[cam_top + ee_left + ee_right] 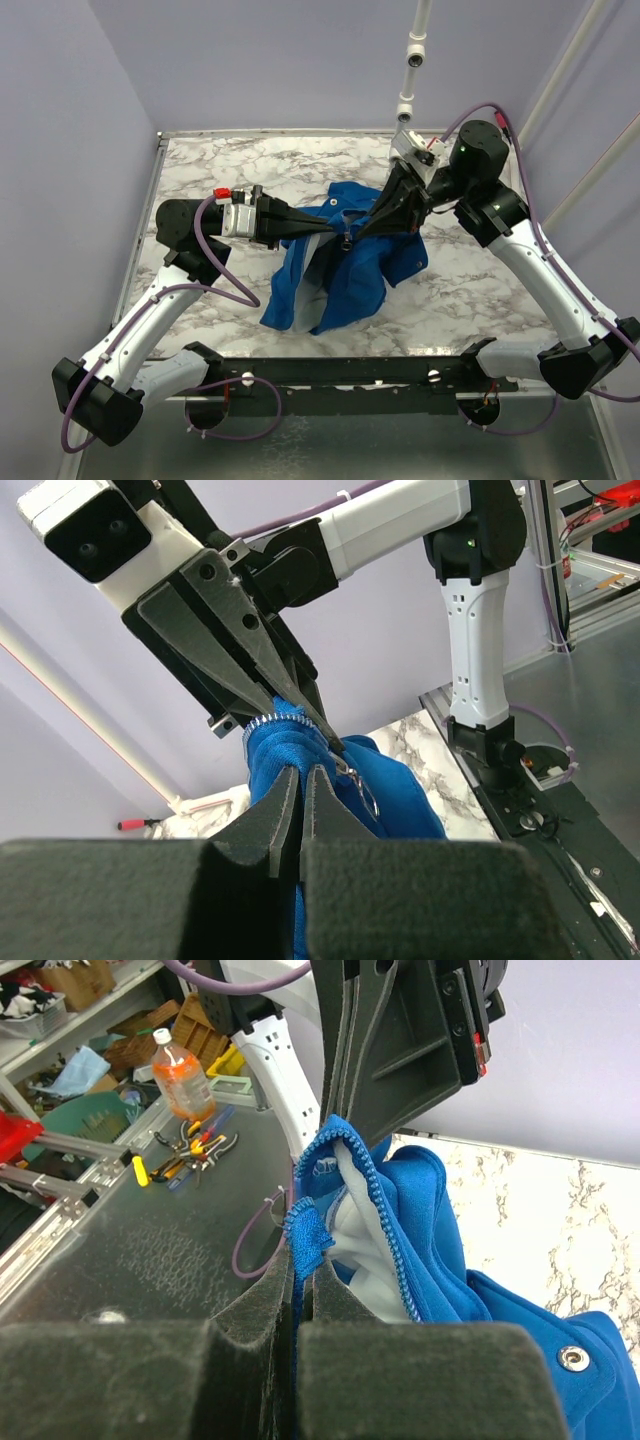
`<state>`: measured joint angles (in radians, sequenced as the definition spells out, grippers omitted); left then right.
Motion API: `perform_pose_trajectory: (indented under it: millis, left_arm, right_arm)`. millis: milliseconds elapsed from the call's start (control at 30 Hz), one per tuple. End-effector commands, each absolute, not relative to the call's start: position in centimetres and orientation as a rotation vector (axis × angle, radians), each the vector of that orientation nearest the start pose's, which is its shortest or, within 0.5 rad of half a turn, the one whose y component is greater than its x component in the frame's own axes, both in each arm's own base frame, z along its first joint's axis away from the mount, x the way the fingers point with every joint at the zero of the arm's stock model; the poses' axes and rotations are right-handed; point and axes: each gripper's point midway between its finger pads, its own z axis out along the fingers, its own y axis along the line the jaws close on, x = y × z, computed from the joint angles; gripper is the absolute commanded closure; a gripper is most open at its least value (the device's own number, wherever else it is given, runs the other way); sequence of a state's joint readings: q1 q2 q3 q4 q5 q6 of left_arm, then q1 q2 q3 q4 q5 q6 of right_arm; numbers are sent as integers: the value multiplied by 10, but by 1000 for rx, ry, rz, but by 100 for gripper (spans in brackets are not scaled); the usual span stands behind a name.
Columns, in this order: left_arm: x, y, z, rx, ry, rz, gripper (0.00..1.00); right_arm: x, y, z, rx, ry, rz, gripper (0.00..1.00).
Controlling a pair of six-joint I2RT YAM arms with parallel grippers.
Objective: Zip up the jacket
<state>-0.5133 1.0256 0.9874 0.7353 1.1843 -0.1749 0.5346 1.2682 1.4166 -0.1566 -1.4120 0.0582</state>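
**Item:** jacket (340,270), royal blue, pale lining (355,1210).

**Location:** middle of the marble-patterned desk (250,165). The lower part lies heaped on the surface. The upper front edge is drawn up off it, between the two arms.

**Left end effector** (333,232): reaches in level from the left. Its fingers are pressed together on a fold of blue fabric just below the zipper teeth (275,720).

**Right end effector** (362,230): reaches in level from the rear right. It is closed tight on the blue edging, beside the tooth row that borders the lining.

**Relation:** the two tips nearly meet above the jacket's middle, with the raised fabric bunched between them. The rest of the jacket hangs and spreads toward the near edge.

**Fittings:** two metal snap studs (573,1358) on the blue fabric, well apart from either grip. The teeth in view stand unjoined.
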Motion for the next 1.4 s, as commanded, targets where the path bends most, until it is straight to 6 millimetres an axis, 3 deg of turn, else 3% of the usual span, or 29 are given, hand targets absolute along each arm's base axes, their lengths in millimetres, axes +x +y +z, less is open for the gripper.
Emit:
perform_pose_trajectory:
  millis: [0,833,1367]
  left_arm:
    - [137,-268,463,1259,519,-1045,100]
    - [136,-268,463,1256,513,-1040,100]
    - [138,-269,465,1252,514,-1039,100]
  right_arm:
    - [140,284,436,-1480,980,1490,99]
    - [131,280,438,-1503,961,1514,99]
    - [132,281,450,-1509,912,1499,99]
